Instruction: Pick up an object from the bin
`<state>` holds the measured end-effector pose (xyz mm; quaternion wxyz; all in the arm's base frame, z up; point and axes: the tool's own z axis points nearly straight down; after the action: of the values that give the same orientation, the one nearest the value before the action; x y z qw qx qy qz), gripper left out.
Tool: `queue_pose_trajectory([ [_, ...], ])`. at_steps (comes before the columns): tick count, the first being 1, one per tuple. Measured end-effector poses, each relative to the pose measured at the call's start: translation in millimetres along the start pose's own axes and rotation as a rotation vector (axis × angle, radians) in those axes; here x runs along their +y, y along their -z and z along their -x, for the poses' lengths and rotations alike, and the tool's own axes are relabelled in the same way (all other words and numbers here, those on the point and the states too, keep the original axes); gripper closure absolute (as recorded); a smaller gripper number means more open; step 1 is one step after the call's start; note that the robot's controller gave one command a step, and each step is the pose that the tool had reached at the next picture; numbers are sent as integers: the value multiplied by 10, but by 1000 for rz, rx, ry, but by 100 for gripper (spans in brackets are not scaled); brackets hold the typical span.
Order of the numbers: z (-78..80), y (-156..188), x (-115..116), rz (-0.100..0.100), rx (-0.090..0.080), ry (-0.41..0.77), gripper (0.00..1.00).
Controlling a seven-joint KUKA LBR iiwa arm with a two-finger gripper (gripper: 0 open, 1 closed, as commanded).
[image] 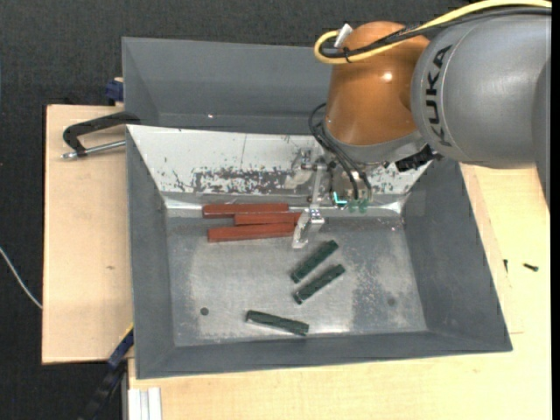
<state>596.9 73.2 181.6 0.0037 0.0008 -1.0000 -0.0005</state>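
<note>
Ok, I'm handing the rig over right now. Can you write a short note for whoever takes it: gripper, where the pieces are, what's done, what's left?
Gripper: low in the grey metal bin, near its back wall, at the right end of the red-brown rectangular bars. Open or shut cannot be told, and no grasp is visible.
Things: the red-brown bars lie side by side along the back wall. Three dark green rectangular bars lie on the floor: two just in front of the gripper, one near the front wall.
Done: arm is down in the bin.
Left: grasp one bar, probably a red-brown one, and lift it out.
</note>
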Motion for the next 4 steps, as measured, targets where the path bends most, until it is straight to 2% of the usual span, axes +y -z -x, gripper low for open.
queue_pose_trajectory([
  [1, 18, 47, -3, 1, -9, -1, 0],
  [2, -54, -399, -329, 0, -12, 99, 0],
  [3, -58, -945, -573, 1, -22, 186, 0],
  [4, -46, -953, -569, 0, -32, 213, 100],
])
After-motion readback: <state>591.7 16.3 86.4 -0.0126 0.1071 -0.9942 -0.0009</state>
